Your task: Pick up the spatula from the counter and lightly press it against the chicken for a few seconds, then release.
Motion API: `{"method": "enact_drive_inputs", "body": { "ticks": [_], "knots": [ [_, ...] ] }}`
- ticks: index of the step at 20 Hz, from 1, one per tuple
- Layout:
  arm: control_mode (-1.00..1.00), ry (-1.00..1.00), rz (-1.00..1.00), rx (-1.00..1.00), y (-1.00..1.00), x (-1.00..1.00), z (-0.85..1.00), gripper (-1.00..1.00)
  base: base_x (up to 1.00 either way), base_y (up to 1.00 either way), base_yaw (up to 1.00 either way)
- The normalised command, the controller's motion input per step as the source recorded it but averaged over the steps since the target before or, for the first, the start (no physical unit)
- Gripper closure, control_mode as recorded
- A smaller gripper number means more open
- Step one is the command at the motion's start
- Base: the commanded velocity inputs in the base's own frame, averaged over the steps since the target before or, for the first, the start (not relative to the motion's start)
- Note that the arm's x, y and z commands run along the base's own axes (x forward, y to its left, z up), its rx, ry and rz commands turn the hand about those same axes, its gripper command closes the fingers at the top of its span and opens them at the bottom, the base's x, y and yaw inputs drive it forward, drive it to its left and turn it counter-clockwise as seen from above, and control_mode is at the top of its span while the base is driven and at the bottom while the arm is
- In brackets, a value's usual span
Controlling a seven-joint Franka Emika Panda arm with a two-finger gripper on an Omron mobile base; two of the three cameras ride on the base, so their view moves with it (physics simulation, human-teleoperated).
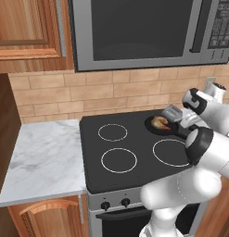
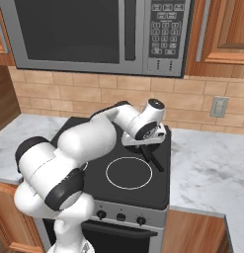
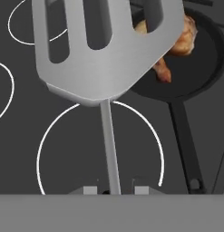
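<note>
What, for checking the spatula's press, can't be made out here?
Hand view: the spatula covers part of the chicken, so contact is unclear; the top edge cuts its blade.
Right base view: the arm hides the chicken and most of the pan.
Left base view: both too small to judge contact.

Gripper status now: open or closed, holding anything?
Gripper: closed on the spatula handle; its blade overlaps the chicken in the pan in the hand view, contact cannot be told.
</note>
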Motion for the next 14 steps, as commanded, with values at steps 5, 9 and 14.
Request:
{"method": "enact_drive_inputs", "body": {
  "ticks": [5, 9, 14],
  "knots": [
    [-1.00, -0.09, 0.00, 0.02, -0.04, 0.09, 0.00, 1.00, 0.00, 0.00, 0.00],
    [-1.00, 0.00, 0.00, 0.00, -0.04, 0.11, -0.03, 1.00, 0.00, 0.00, 0.00],
    [-1.00, 0.05, 0.00, 0.00, 0.00, 0.27, -0.02, 1.00, 0.00, 0.00, 0.00]
  ]
}}
